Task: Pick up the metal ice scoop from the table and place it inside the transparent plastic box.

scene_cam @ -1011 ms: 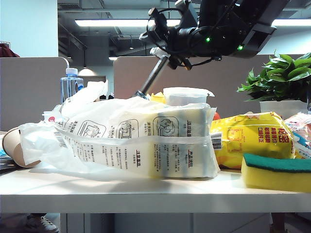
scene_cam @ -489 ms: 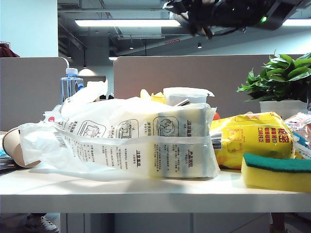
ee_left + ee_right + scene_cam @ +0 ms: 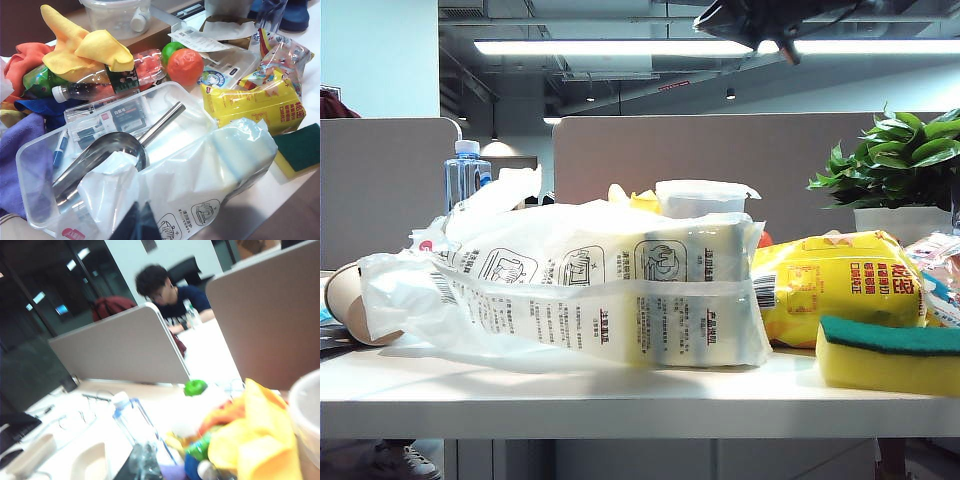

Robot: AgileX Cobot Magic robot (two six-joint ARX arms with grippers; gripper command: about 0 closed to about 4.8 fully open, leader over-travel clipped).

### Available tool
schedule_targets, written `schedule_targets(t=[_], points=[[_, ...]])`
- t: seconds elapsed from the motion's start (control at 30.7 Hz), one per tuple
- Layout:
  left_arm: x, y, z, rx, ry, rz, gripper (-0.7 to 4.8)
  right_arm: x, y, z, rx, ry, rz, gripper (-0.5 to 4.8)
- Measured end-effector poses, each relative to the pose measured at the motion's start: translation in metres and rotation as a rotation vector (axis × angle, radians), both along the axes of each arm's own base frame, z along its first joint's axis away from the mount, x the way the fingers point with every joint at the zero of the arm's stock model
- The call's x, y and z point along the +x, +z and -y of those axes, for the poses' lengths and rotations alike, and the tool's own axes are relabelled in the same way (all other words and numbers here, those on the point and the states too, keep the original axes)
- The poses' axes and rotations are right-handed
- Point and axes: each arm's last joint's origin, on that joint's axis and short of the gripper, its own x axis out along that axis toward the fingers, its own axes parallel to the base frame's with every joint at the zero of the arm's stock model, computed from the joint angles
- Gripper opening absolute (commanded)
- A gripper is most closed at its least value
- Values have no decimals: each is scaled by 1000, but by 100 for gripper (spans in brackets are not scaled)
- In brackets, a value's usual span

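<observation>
The metal ice scoop (image 3: 107, 152) lies inside the transparent plastic box (image 3: 197, 107), its bowl near one end and its straight handle (image 3: 162, 122) slanting up toward the other end. A white printed plastic bag (image 3: 210, 175) drapes over the box's near side and part of the bowl. My left gripper (image 3: 140, 222) hovers just short of that bag, dark fingertips together, holding nothing. In the exterior view the box and scoop are hidden behind the bag (image 3: 610, 285). My right gripper (image 3: 142, 462) is raised high, shut and empty; its arm (image 3: 755, 18) shows at the exterior view's upper edge.
On the table (image 3: 620, 400) stand a yellow snack pack (image 3: 840, 285), a yellow-green sponge (image 3: 890, 355), a potted plant (image 3: 900, 160), a water bottle (image 3: 467, 175) and a lidded tub (image 3: 705, 197). Cloths, bottles and an orange (image 3: 185, 65) crowd behind the box.
My right gripper let go of the scoop's handle, shut, and rose up and right, nearly out of the exterior view. The scoop now rests in the box. The left arm stayed still.
</observation>
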Motion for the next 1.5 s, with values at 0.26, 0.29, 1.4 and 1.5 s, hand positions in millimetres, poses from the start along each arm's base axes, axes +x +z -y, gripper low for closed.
schedule_targets(t=[0.26,0.29,1.4,1.5], points=[[0,0,0,0,0,0,-5,-45,16,16,-192,-22,-28,-8],[0,0,0,0,0,0,-5,-54,16,20,-209,-22,-30,-8],[0,0,0,0,0,-1,-5,-343,-26,118,-494,-227,23,-7],[0,0,0,0,0,-1,-5,-357,-37,123,-475,-292,73,-7]])
